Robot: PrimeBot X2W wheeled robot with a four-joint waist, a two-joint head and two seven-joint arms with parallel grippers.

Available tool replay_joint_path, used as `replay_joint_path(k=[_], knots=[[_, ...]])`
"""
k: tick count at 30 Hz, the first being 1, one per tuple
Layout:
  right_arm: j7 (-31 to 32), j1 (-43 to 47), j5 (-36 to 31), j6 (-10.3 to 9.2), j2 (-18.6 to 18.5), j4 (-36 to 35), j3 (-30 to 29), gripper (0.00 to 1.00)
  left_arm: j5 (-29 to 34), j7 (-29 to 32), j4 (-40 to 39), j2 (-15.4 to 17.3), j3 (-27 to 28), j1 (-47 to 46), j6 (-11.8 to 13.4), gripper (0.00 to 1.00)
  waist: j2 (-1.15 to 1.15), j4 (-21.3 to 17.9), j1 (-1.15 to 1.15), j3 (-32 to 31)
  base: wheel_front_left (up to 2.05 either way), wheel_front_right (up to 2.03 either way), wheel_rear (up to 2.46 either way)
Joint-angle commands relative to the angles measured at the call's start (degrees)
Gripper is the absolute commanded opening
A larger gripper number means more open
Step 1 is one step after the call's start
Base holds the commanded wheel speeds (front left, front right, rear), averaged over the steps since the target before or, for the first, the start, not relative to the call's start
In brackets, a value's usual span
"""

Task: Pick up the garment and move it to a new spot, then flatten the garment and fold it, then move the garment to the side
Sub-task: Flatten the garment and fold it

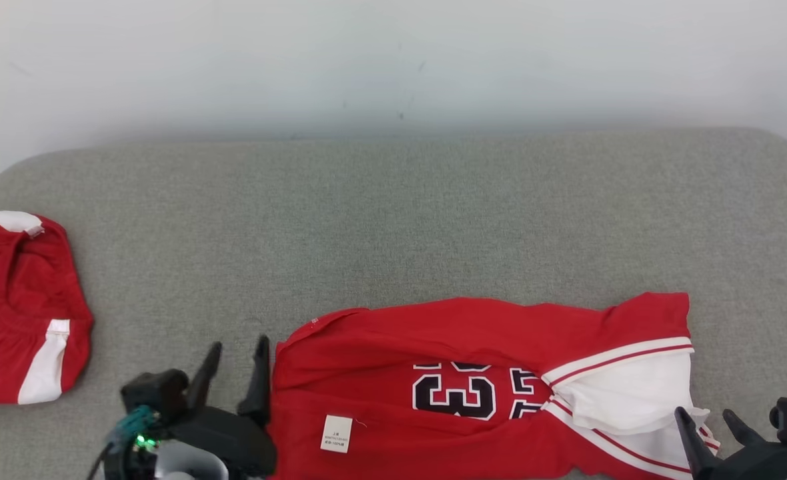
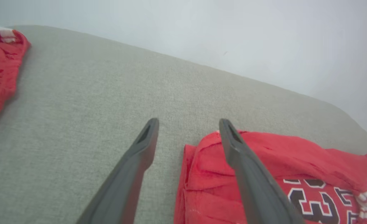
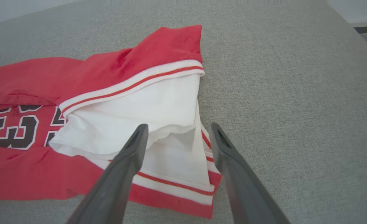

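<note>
The garment (image 1: 473,373) is a red jersey with white trim and black numerals, lying folded lengthwise near the front of the grey surface; it also appears in the left wrist view (image 2: 264,161) and the right wrist view (image 3: 109,102). My left gripper (image 1: 237,360) (image 2: 188,124) stands open at the jersey's left end, one finger over the cloth edge, nothing pinched. At the white-trimmed right end my right gripper (image 1: 707,420) (image 3: 177,129) is open above the fabric, holding nothing.
A second red and white garment (image 1: 20,313) (image 2: 0,68) lies at the far left edge of the grey padded surface (image 1: 393,220). A pale wall rises behind it. The surface's right edge (image 3: 351,28) drops off toward the floor.
</note>
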Motion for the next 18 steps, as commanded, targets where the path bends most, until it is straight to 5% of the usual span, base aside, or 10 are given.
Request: replay_joint_path(k=[1, 11, 18], knots=[[-0.3, 0.6, 0.6, -0.16, 0.6, -0.4, -0.8, 1.00, 2.8, -0.3, -3.5, -0.1, 3.3, 1.7, -0.7, 1.00, 0.00, 0.4, 0.01, -1.3, 0.00, 0.00, 0.00], [2.2, -3.9, 0.0, -0.16, 1.3, 4.4, -4.0, 1.00, 20.2, -0.2, -19.2, -7.3, 23.9, 16.1, -11.1, 1.00, 0.00, 1.5, 0.01, -3.2, 0.00, 0.00, 0.00], [3.5, -8.9, -1.2, -0.16, -0.1, 10.8, -5.1, 1.00, 28.2, -0.3, -20.2, -9.5, 30.0, 18.6, -12.7, 1.00, 0.00, 2.4, 0.01, -2.5, 0.00, 0.00, 0.00]])
